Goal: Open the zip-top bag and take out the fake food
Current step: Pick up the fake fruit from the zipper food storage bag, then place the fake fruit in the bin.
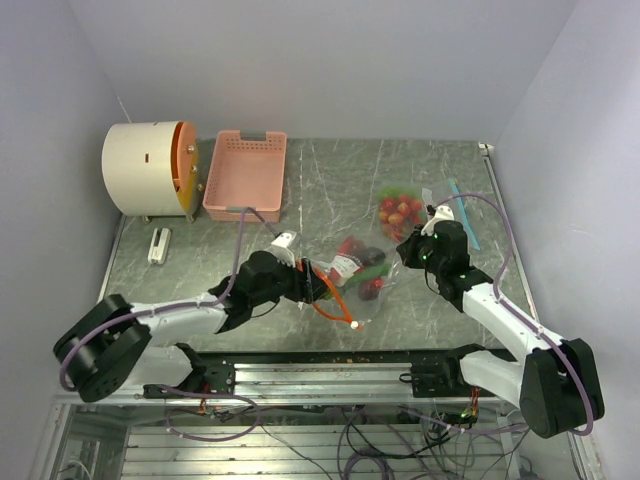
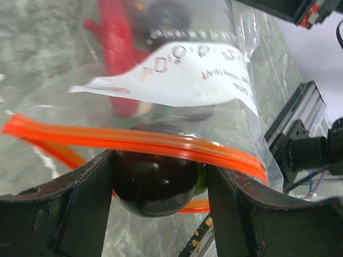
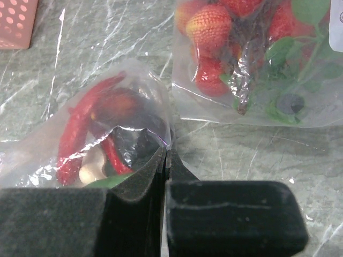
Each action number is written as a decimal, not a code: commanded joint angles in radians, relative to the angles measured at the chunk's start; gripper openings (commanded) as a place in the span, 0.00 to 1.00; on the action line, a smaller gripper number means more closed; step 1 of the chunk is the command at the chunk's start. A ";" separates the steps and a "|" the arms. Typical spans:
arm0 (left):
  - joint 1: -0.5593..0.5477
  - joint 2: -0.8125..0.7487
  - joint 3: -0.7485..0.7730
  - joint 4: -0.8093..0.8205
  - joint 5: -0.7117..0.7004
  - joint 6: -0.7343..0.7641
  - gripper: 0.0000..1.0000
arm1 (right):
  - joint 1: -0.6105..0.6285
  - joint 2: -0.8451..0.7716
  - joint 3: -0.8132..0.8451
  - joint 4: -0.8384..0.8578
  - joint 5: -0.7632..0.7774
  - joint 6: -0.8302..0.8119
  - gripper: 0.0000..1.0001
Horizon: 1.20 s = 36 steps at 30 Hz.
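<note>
The zip-top bag [image 1: 352, 272] lies mid-table with its orange zip [image 1: 333, 300] open toward my left arm. My left gripper [image 1: 312, 282] is at the bag's mouth. In the left wrist view my left gripper [image 2: 158, 179] is shut on a dark purple toy fruit [image 2: 153, 184], which sits between the two orange zip strips [image 2: 161, 142]. A red pepper [image 2: 115, 53] and other fake food lie deeper in the bag, behind a white label [image 2: 182, 77]. My right gripper [image 1: 410, 252] is shut on the bag's far plastic edge [image 3: 167, 140]. Red and dark pieces [image 3: 102, 128] show through it.
A second clear bag of strawberries and green leaves [image 1: 400, 210] [image 3: 241, 59] lies just behind my right gripper. A pink slotted basket [image 1: 245, 175] and a white drum with an orange face [image 1: 150, 168] stand at the back left. A small white object [image 1: 158, 245] lies by the left edge.
</note>
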 commanded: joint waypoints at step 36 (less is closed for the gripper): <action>0.532 0.371 0.777 -0.439 -0.369 0.205 0.53 | -0.007 0.032 0.012 0.047 -0.001 -0.042 0.00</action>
